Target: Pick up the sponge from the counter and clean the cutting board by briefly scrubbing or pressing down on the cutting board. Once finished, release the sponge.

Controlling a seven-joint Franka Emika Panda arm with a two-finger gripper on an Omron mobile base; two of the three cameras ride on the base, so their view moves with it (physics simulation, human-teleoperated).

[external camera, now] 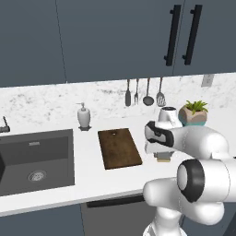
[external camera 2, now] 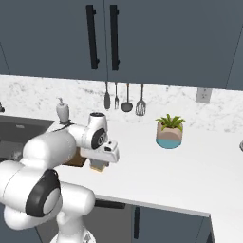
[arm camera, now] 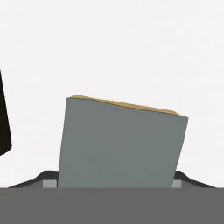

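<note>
The gripper [external camera: 162, 156] is being held low over the white counter [external camera: 120, 179], just right of the cutting board [external camera: 119, 148]. In the hand view the sponge [arm camera: 120, 146] is being seen between the two finger tips [arm camera: 49, 180], its grey-green scrubbing face turned toward the camera and a thin yellow edge showing along its far side. The dark tips are being pressed close against both sides of the sponge, so the jaws are being kept partly open, closed around the sponge's width. Whether the sponge is being lifted clear of the counter or is resting on it cannot be told.

In the left base view the sponge [external camera: 162, 159] is being shown as a small yellow sliver directly beneath the hand. In the right base view it is being glimpsed under the gripper [external camera 2: 98, 163] as well, touching or almost touching the worktop.

The dark brown board is lying flat beside the jaws, towards the sink [external camera: 34, 159], apart from the sponge. A soap dispenser [external camera: 83, 115] is standing beyond the board, and a potted plant [external camera: 193, 113] is standing beyond the jaws on the other side.
</note>
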